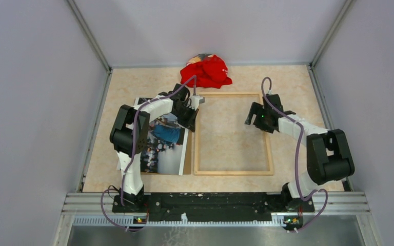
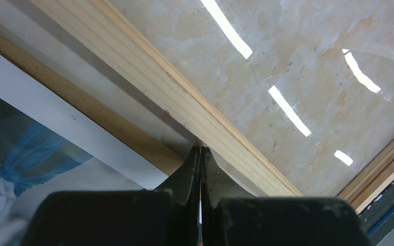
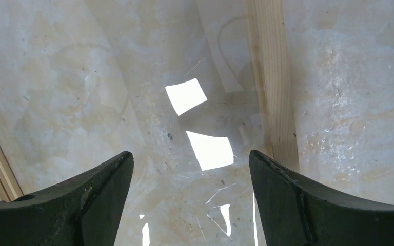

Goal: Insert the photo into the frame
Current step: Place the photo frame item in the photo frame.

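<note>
Fingers (image 2: 184, 174) of the left gripper (image 2: 200, 152) are pressed together and hold nothing. Tips are down in the narrow gap between the frame (image 2: 184, 97) and the brown backing board (image 2: 97, 115), about midway along the frame's left rail. Right gripper (image 3: 190, 156) has fingers spread wide, empty, hovering over the frame's inside, close to its right rail. Photo (image 1: 165, 151) lies flat on the backing board just left of the frame, outside it, not yet in. Its white border sits just beside the left fingertips, on the side away from the frame. Photo's long axis runs parallel to the frame's left rail and matches the frame's opening, so the move looks like a sideways shift toward the frame, no turn. Left arm is clearly nearer the photo; right gripper is well apart from it, across the frame's width. Likely next: left fingers part to take the photo's frame-side edge. Pinching the board along with it looks a risk.
</note>
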